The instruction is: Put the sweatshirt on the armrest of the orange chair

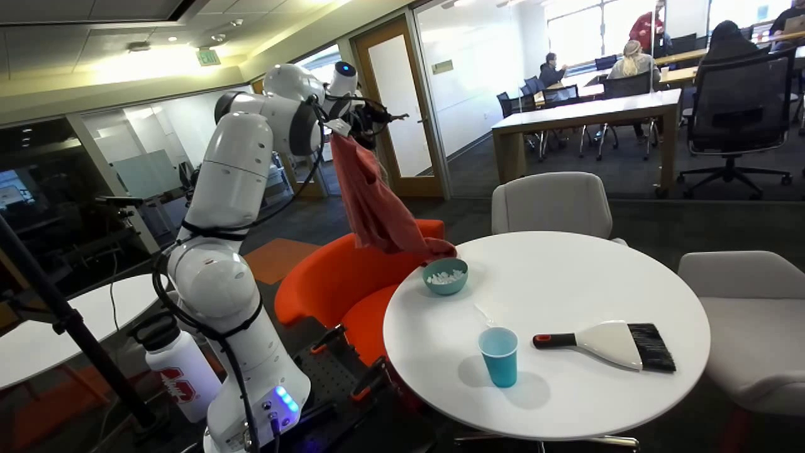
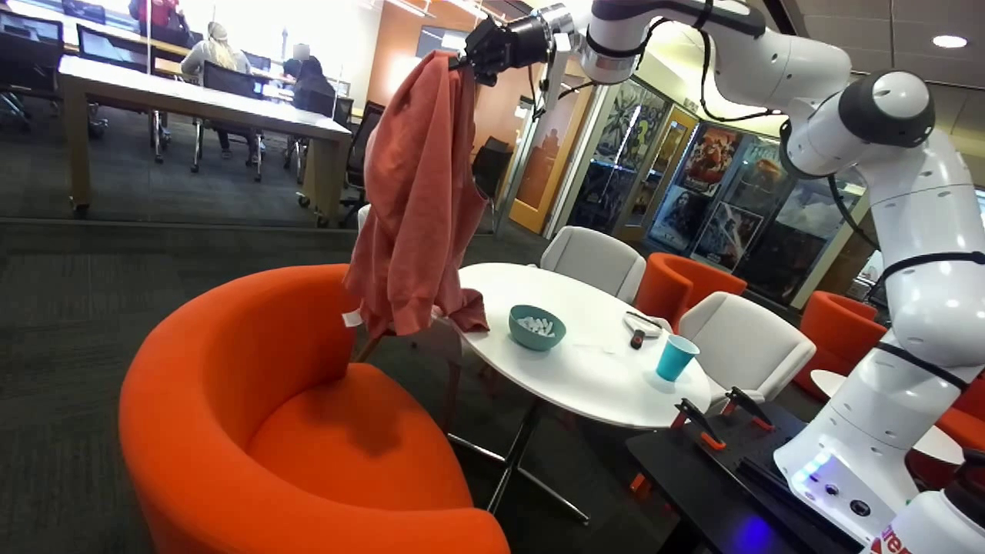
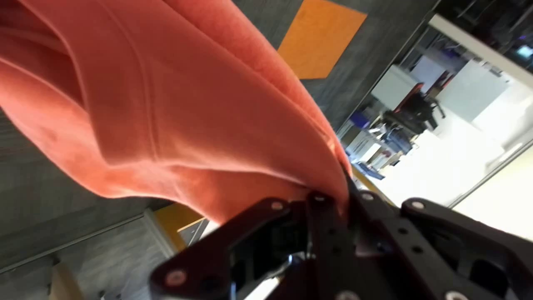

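Observation:
The sweatshirt is salmon red and hangs long from my gripper in both exterior views (image 1: 377, 207) (image 2: 419, 192). It fills the upper left of the wrist view (image 3: 187, 112). My gripper (image 2: 462, 65) is shut on its top edge, and the cloth is pinched between the fingertips in the wrist view (image 3: 345, 196). The orange chair (image 2: 200, 400) has a rounded back that runs into its armrests (image 2: 454, 531). It also shows behind the sweatshirt (image 1: 343, 270). The hem hangs near the chair's table-side armrest and the table edge. Whether it touches either is unclear.
A round white table (image 1: 566, 270) stands beside the chair. A green bowl (image 1: 445, 290) of white pieces is close to the sweatshirt's lower end. A blue cup (image 1: 500, 365) and a brush are on the table. Grey chairs (image 1: 553, 204) stand around it.

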Controlling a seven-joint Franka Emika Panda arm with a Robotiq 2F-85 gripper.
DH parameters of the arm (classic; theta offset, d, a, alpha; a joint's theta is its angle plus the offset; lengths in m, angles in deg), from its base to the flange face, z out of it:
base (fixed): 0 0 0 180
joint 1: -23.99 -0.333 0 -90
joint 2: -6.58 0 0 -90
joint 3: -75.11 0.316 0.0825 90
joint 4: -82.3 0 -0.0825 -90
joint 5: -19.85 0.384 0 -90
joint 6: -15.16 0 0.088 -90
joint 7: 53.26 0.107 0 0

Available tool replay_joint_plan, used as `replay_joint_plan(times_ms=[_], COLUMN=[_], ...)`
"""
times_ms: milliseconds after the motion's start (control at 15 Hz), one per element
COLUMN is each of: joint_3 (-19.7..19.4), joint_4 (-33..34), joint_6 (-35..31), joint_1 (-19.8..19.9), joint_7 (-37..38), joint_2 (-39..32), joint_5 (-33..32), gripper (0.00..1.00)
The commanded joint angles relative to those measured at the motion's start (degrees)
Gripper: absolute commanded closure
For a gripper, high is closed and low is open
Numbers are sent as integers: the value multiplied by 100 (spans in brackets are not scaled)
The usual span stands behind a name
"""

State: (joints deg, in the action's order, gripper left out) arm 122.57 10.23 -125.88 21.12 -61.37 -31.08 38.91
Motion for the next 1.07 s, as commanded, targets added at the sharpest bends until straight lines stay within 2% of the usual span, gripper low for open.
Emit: replay_joint_plan(times_ms=[0,333,600,667,733,1000], joint_3=[953,2490,3904,3338,3483,3332], joint_4=[-1412,-2882,-3933,-3480,-3645,-3657], joint_6=[-113,-146,-198,-47,-52,-53], joint_1=[769,1838,3021,2366,2499,2414], joint_7=[-621,-1464,-2103,-1834,-1877,-1875], joint_2=[784,1393,1771,1398,1492,1470], joint_5=[841,1990,2874,2431,2475,2441], gripper=[98,98,98,98,92,92])
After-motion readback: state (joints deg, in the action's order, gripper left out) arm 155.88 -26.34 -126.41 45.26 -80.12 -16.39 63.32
